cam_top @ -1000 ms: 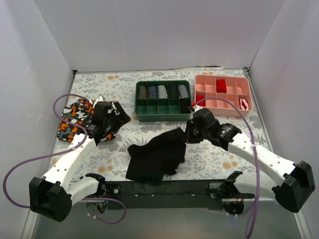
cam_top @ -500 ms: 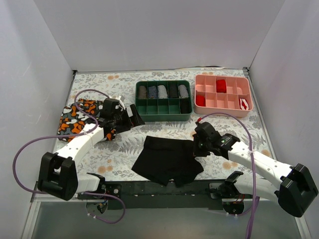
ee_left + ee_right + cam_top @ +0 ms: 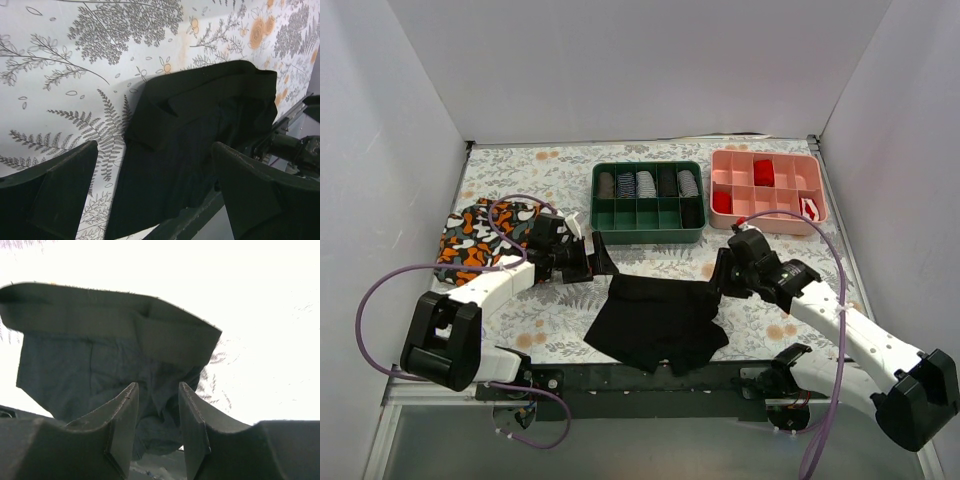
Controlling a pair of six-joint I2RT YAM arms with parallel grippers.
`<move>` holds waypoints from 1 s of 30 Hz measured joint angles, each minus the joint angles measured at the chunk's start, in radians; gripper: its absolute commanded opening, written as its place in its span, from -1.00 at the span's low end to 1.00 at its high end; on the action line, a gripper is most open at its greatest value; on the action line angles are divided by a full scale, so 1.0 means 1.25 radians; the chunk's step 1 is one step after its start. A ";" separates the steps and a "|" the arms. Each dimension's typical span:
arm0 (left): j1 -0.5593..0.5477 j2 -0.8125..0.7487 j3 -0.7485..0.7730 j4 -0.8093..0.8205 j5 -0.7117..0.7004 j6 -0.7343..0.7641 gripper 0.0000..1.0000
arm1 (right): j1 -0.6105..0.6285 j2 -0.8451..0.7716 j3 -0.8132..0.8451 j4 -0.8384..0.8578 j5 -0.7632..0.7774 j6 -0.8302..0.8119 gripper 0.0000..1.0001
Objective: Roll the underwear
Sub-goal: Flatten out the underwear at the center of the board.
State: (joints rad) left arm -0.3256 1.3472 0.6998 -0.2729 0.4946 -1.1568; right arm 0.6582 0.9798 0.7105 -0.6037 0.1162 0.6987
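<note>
Top view: the plain black soft-fabric underwear [image 3: 655, 320] is lying mostly flat on the floral-printed table cover [image 3: 550, 305]. It is sitting at the near edge, between the 2 arms and in front of the dark green compartment tray [image 3: 647, 236]. The left gripper [image 3: 603, 258] is hovering just beside its upper left corner. The right gripper [image 3: 718, 283] is hanging at its upper right corner. An orange, black and white camouflage garment [image 3: 468, 235] is lying well apart at the left. A pink compartment tray [image 3: 770, 226] is sitting at the far right.

Left wrist view: the 2 fingers [image 3: 55, 190] are standing wide apart, holding nothing, above the underwear. 1 waistband corner is lying folded over.

Right wrist view: the 2 fingers [image 3: 122, 425] are standing narrowly parted, gripping nothing. The underwear is lying beyond the tips, its waistband doubled over at the right.
</note>
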 measured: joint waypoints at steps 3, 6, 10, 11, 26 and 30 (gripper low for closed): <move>-0.004 -0.008 -0.015 0.011 0.018 -0.002 0.81 | -0.038 0.001 0.007 0.001 -0.014 -0.019 -0.09; -0.009 0.001 -0.015 0.024 0.034 -0.003 0.65 | -0.077 0.008 0.007 0.005 -0.045 -0.036 -0.09; -0.019 0.032 -0.015 0.038 0.037 -0.010 0.57 | -0.136 0.029 0.007 0.036 -0.118 -0.052 -0.08; -0.022 0.038 -0.016 0.043 0.036 -0.014 0.57 | -0.148 0.034 0.007 0.043 -0.133 -0.055 -0.07; -0.073 0.084 -0.061 0.126 0.007 -0.062 0.15 | -0.276 0.108 -0.114 0.102 -0.230 -0.044 -0.06; -0.074 0.086 -0.063 0.146 -0.003 -0.065 -0.03 | -0.296 0.118 -0.152 0.154 -0.266 -0.038 -0.06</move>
State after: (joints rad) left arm -0.4183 1.4548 0.6205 -0.0910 0.4911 -1.2377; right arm 0.2878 1.1275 0.5201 -0.4118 -0.2161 0.6514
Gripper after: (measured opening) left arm 0.527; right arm 0.470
